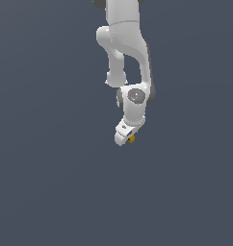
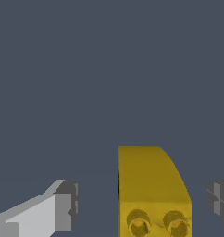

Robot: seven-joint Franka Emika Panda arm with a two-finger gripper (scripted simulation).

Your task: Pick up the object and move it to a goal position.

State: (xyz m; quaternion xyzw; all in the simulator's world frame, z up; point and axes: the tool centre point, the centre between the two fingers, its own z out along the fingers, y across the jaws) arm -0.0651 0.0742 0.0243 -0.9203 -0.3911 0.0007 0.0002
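The white pincer (image 1: 125, 140) hung tilted on the white jointed arm (image 1: 123, 45) over the plain grey-blue table (image 1: 41, 192). In the wrist view its grey fingers (image 2: 63, 210) stood apart, clear of the small mustard-yellow block with two round studs (image 2: 153, 194) lying between them, toward the farther finger, probably placed so for closing on it.

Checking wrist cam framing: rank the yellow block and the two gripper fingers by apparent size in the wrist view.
1. Yellow block, largest, though nearness to the camera may inflate it.
2. Finger with the white body and grey pad.
3. Grey finger at the opposite edge, smallest, but cropped by the frame, so its rank is unsure.
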